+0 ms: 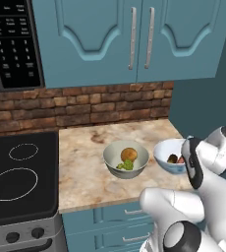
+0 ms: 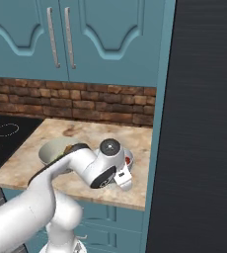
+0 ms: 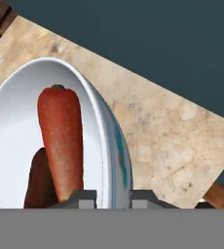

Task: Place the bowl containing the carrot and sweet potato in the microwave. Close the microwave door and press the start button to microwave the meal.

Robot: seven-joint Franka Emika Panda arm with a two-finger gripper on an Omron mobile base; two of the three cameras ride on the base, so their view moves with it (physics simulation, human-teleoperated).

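While the tool straddles its rim, the bowl holds the carrot.

The beige marble-patterned counter is carrying two items directly on its surface: the plain grey-white bowl, sitting near the middle, and the patterned bowl, sitting just beside it toward the counter's right end, near the teal wall.

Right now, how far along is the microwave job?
Early. The bowl with the carrot and sweet potato sits on the counter, not in the microwave. The hand straddles the bowl's rim, fingers either side. Left: lift, load, shut the door, press start.
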